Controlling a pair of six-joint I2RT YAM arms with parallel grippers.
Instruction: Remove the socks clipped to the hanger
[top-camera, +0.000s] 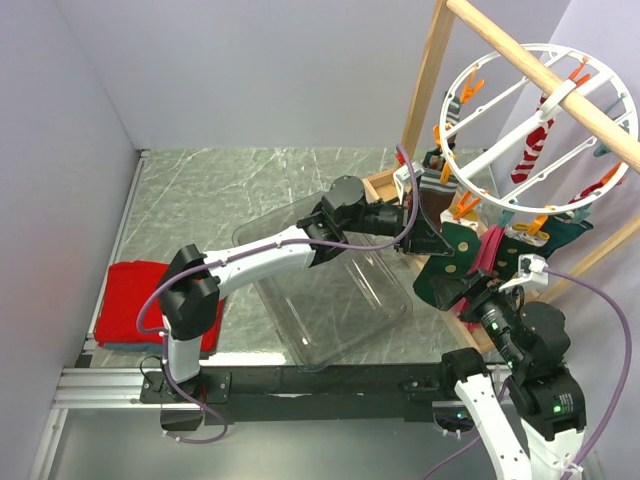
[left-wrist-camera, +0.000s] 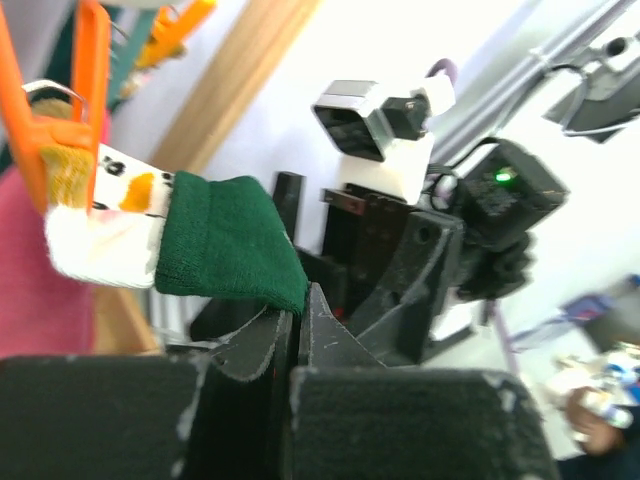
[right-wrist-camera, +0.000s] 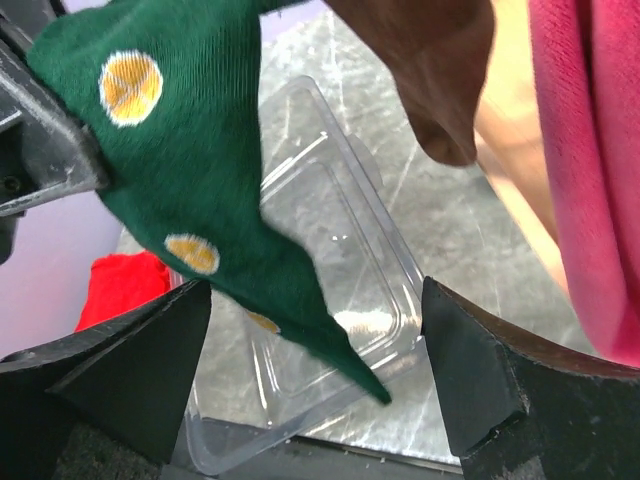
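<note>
The white ring hanger (top-camera: 470, 82) hangs from a wooden rail, with orange and teal pegs on its rim. My left gripper (top-camera: 424, 232) is shut on the edge of a dark green sock (top-camera: 448, 262). In the left wrist view the jaws (left-wrist-camera: 297, 305) pinch green fabric (left-wrist-camera: 225, 240) whose white end sits under an orange peg (left-wrist-camera: 60, 110). My right gripper (top-camera: 468, 292) is open just below. In its wrist view the dotted green sock (right-wrist-camera: 190, 160) hangs between the open fingers (right-wrist-camera: 315, 290) without touching them. A pink sock (right-wrist-camera: 590, 150) and a red-and-white striped sock (top-camera: 535, 150) stay clipped.
A clear plastic bin (top-camera: 330, 290) lies on the marble table under the left arm, also showing in the right wrist view (right-wrist-camera: 330, 230). A folded red cloth (top-camera: 130, 300) lies at the near left. The wooden rail frame (top-camera: 425, 75) stands at the right.
</note>
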